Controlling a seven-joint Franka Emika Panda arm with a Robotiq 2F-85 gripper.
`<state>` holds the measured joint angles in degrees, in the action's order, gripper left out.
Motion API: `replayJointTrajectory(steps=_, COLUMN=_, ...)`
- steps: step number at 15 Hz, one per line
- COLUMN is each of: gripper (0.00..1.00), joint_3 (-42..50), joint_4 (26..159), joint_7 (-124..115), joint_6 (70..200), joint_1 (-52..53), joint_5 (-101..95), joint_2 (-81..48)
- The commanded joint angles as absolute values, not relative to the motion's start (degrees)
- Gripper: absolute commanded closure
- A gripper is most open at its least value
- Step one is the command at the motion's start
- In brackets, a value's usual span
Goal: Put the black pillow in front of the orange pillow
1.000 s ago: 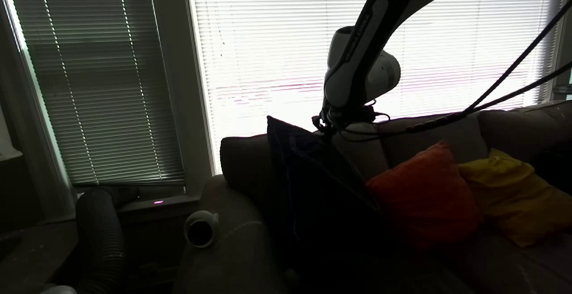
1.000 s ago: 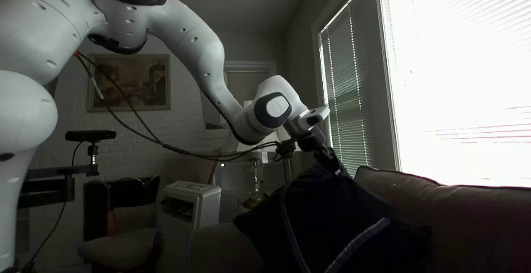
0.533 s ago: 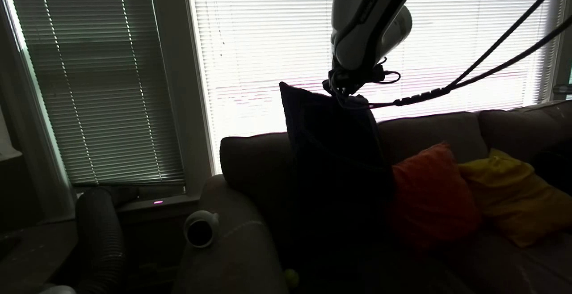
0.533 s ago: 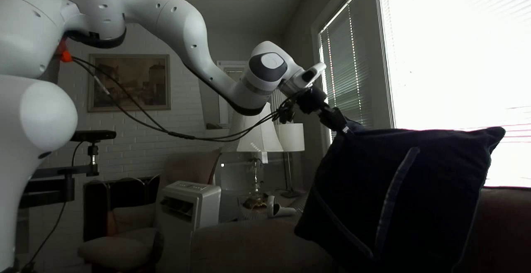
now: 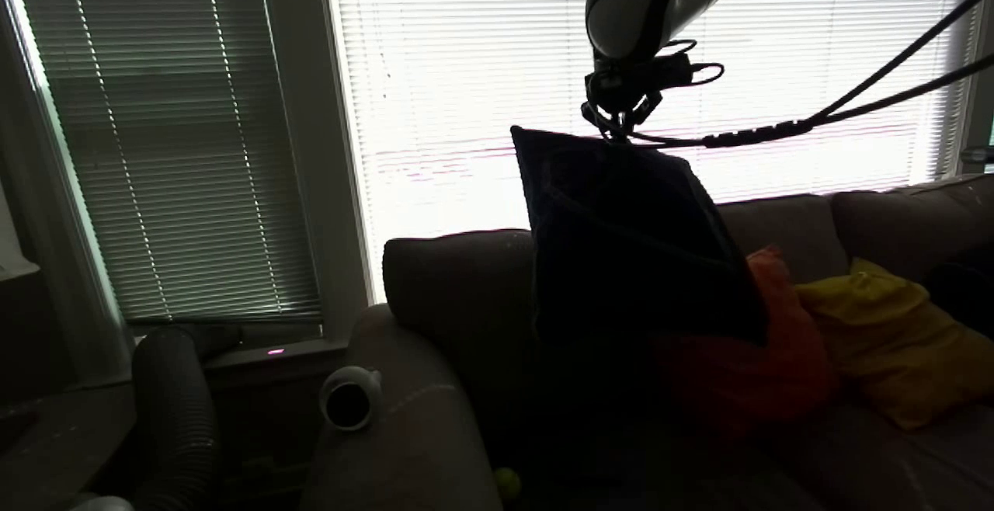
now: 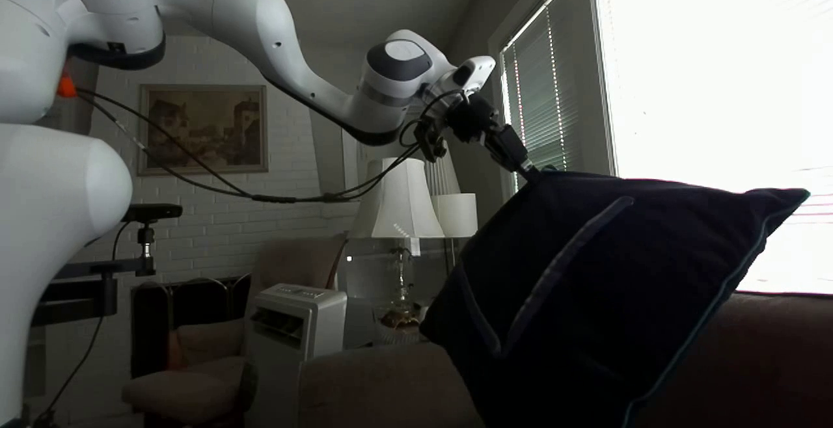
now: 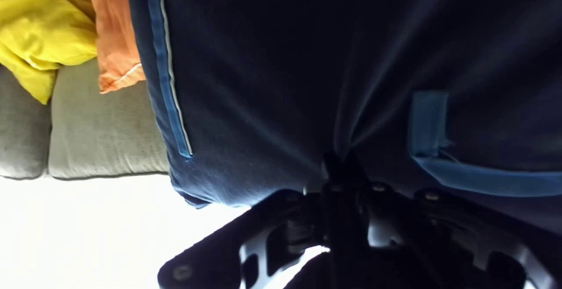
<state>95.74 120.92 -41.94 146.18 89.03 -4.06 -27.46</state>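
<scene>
Currently, in an exterior view, the black pillow (image 5: 637,239) is suspended on the viewer's left of the orange pillow (image 5: 797,348), which is partly covered by it; contact cannot be determined. In an exterior view, without the orange pillow in sight, the gripper (image 6: 530,172) is clenched on fabric near the black pillow's upper edge. In the wrist view, converging folds are shown at the grip, offset sideways from the orange pillow. Lateral transfer toward it, then lowering in front, is judged necessary.
</scene>
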Motion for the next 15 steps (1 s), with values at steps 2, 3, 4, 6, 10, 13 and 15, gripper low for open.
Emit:
replayJointTrajectory(steps=2, gripper=0.99, joint_3=101.5, joint_4=122.2, joint_7=-41.3, joint_6=143.6, joint_1=91.4, joint_5=-1.9, joint_2=-33.1)
replayJointTrajectory(steps=3, gripper=0.99, joint_3=101.7, joint_4=123.2, joint_7=-40.7, joint_6=144.8, joint_1=91.1, joint_5=-1.4, joint_2=-32.8)
replayJointTrajectory(steps=4, gripper=0.99, joint_3=101.7, joint_4=124.5, joint_7=-40.7, joint_6=145.4, joint_1=90.4, joint_5=-1.0, joint_2=-33.1)
replayJointTrajectory(steps=6, gripper=0.99, joint_3=101.4, joint_4=126.7, joint_7=-41.0, joint_6=145.1, joint_1=88.8, joint_5=-0.3, joint_2=-34.0)
replayJointTrajectory(steps=10, gripper=0.99, joint_3=100.6, joint_4=130.2, joint_7=-41.9, joint_6=144.3, joint_1=84.4, joint_5=0.8, joint_2=-36.5)
replayJointTrajectory(steps=13, gripper=0.99, joint_3=100.3, joint_4=131.3, joint_7=-43.1, joint_6=143.8, joint_1=80.7, joint_5=1.4, joint_2=-39.2)
replayJointTrajectory(steps=15, gripper=0.99, joint_3=99.4, joint_4=132.2, joint_7=-43.7, joint_6=146.7, joint_1=77.7, joint_5=2.0, joint_2=-40.2)
